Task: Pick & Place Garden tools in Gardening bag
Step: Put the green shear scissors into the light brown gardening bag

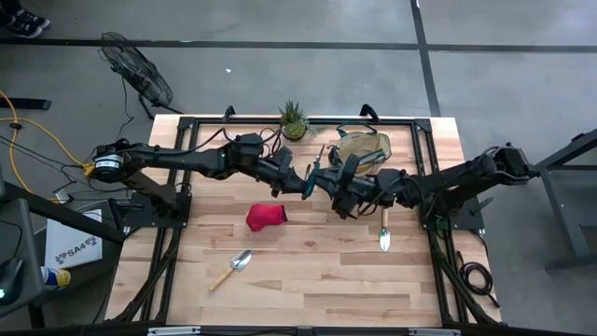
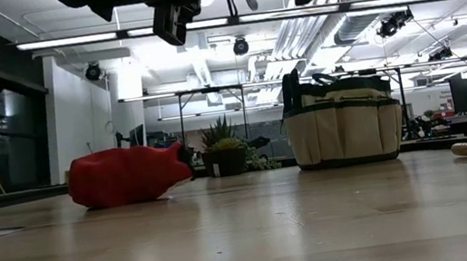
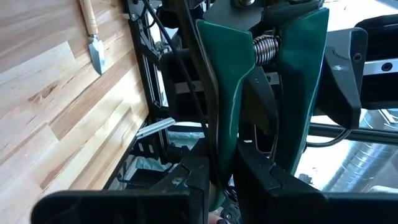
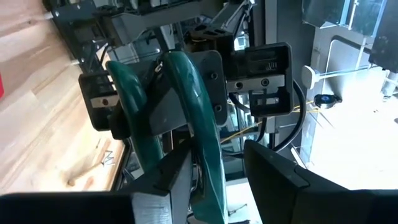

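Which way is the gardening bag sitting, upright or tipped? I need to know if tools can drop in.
Upright. In the low view the gardening bag stands on its flat base on the table, handles on top.

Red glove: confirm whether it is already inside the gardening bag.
No, the red glove lies on the bare wooden table, apart from the gardening bag.

glove (image 1: 266,217) mid-table | bag (image 1: 363,147) behind | plant (image 1: 294,120) left of bag

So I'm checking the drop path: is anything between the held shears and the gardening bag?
Nothing visible. The pruning shears, gripped by the left gripper, hang beside the gardening bag.
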Robot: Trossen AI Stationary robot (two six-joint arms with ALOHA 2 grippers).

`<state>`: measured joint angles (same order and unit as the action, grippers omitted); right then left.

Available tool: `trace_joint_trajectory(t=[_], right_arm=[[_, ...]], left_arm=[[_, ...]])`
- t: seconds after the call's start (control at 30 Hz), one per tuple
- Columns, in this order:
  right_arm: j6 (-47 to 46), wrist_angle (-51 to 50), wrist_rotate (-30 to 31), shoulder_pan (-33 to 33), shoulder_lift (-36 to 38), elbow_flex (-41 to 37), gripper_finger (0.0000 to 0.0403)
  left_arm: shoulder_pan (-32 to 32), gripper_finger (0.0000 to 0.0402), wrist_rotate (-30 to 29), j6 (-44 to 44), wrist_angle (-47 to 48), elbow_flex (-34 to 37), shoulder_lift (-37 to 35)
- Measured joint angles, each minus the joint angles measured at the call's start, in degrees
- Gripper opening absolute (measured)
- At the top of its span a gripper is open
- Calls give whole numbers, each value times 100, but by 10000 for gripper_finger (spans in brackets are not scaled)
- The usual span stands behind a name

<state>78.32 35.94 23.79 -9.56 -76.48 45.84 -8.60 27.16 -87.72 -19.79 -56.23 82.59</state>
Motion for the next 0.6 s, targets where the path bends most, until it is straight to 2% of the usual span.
trace_joint_trajectory(t=[0.4,0.6], right_arm=[[-38,-8,-171,39,0,-4,68],[-35,-4,-283,139,0,-7,67]], left_arm=[[0,40,-3,-73,-9,-2,-4],[0,40,-4,-118,2,-2,-4]])
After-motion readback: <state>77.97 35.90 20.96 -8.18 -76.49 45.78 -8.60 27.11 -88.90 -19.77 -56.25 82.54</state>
